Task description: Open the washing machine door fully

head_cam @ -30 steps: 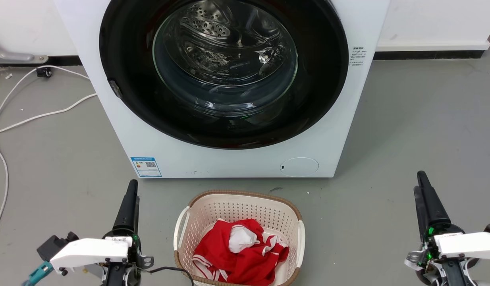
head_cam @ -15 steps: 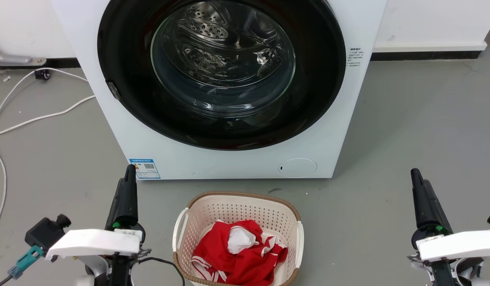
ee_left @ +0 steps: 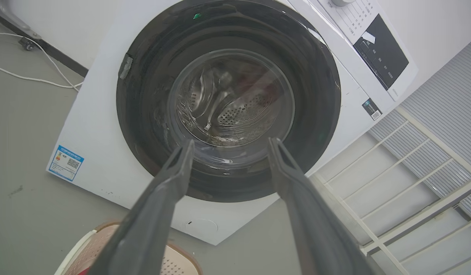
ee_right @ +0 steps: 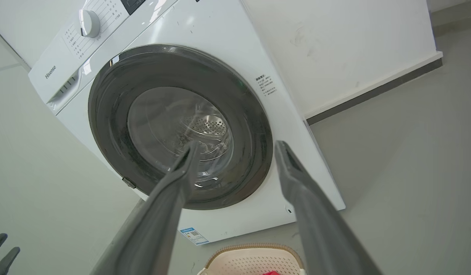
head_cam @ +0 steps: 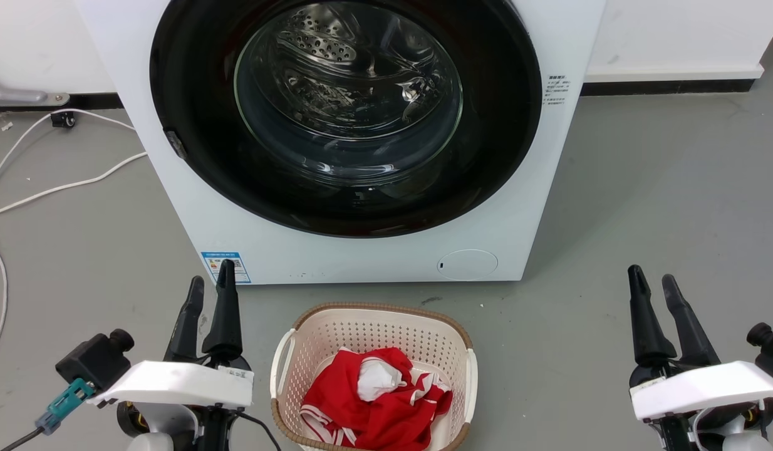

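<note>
The washing machine door is shut. Its glossy black rim lies flush on the white front of the washing machine, and the steel drum shows through the glass bowl at its centre. On the rim's left edge sits a small grey tab. I take it for the catch, though I cannot make out its shape, and I see no hinge from here.

My left tool is held level out in front of the machine, pointing at the door, its 2 fingers spread and holding nothing. My right tool hangs well off to the right over the grey floor, likewise spread and empty. Neither touches the door.

I see 4 things that could go wrong:

1. The rim is slick and rounded, so a finger hooked shallowly behind the tab could slide off and the door would stay latched.
2. If I have misjudged which side is hinged, I would be pulling against the hinge and straining it.
3. If I pull in a straight line and not along the door's arc, my fingers could lose the edge partway, leaving the door half open.
4. The beige laundry basket with the red garment stands just in front of the machine, between my 2 tools. A low reach or a wide elbow could knock it, and the white cable lies on the floor to the left.
</note>
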You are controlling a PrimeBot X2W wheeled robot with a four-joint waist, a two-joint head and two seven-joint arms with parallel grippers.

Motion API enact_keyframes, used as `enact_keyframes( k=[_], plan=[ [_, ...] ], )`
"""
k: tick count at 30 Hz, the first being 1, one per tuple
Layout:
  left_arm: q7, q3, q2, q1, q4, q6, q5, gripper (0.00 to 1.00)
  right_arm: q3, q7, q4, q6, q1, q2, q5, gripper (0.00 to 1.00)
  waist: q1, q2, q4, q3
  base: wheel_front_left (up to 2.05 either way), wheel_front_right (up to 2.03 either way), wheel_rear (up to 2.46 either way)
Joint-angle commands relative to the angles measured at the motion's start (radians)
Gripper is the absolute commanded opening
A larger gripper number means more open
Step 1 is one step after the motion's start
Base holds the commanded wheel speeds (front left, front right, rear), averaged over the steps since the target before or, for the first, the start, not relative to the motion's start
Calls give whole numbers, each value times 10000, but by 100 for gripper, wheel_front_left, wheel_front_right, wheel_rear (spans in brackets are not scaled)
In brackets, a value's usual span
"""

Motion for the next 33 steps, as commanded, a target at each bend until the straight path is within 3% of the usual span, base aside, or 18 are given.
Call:
enact_keyframes(
  k=[1, 13, 33],
  plan=[
    [-123, -52, 28, -6, -225, 48, 419, 100, 53, -58, -196, 0, -80, -8, -436, 100, 0, 0, -2, -8, 0, 0, 0],
    [-546, -486, 95, 195, -157, 182, 2800, 100, 341, -31, -276, -1, -12, -5, -2565, 100, 0, 0, 6, -22, 0, 0, 0],
    [-1012, -1011, 437, 257, -190, 805, 4958, 100, 376, 194, -356, -1, 226, -1, -4639, 100, 0, 0, -12, -37, 0, 0, 0]
  ],
)
